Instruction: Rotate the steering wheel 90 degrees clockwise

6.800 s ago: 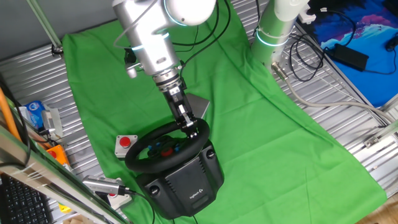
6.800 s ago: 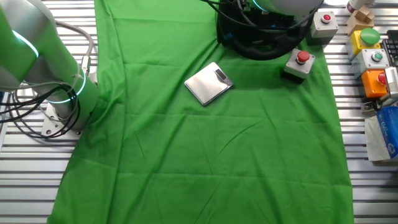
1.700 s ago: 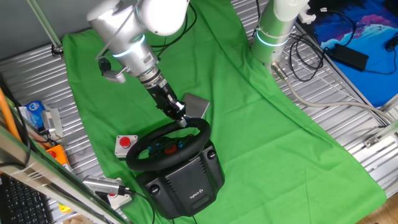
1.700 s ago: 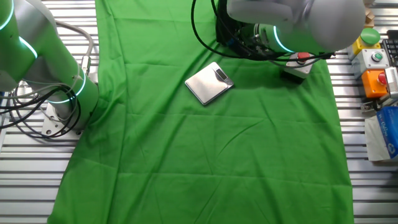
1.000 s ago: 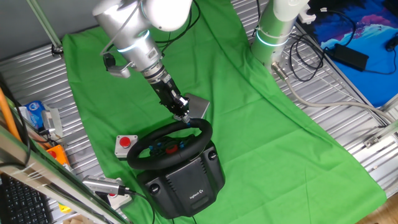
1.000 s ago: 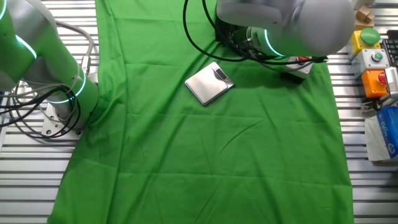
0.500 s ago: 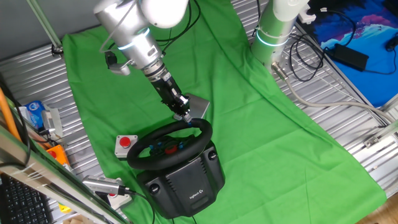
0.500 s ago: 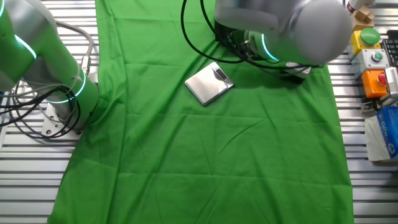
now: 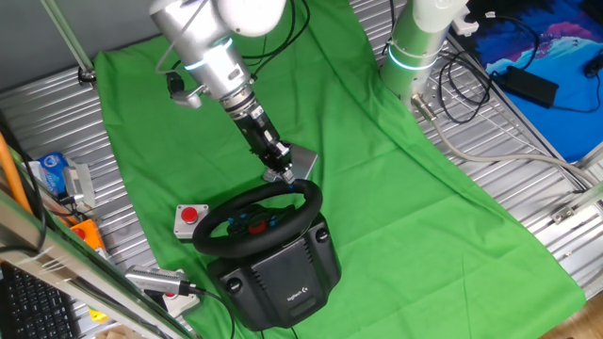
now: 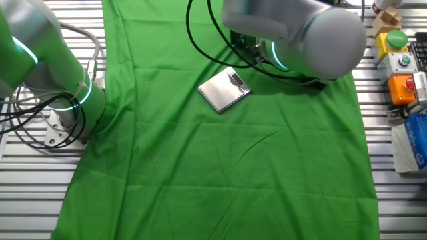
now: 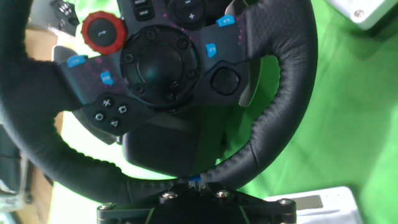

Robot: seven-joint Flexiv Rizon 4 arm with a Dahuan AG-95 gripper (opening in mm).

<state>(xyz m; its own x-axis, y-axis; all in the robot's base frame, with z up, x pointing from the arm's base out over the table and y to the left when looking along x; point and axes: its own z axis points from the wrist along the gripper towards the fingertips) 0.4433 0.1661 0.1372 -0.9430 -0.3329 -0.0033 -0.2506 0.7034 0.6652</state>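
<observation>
The black steering wheel point(image 9: 254, 224) sits on its bulky black base point(image 9: 283, 278) with a white logo, at the near left of the green cloth. My gripper point(image 9: 284, 178) reaches down from the upper left and is shut on the far top of the rim. In the hand view the wheel point(image 11: 163, 62) fills the frame with its red dial and blue hub buttons. Its rim, with a small blue mark, crosses right at my gripper point(image 11: 194, 182). The fingertips are hidden there. In the other fixed view my arm point(image 10: 300, 37) hides the wheel.
A small grey box with a red button point(image 9: 189, 217) lies left of the wheel. A flat silver device point(image 9: 301, 160) lies just behind it and also shows in the other fixed view point(image 10: 223, 89). A second arm's base point(image 9: 415, 47) stands at the back. Button boxes point(image 10: 400, 63) line one cloth edge.
My arm has swung a little to the right and steeper over the last second. The gripper stays on the rim top and has shifted slightly right with it.
</observation>
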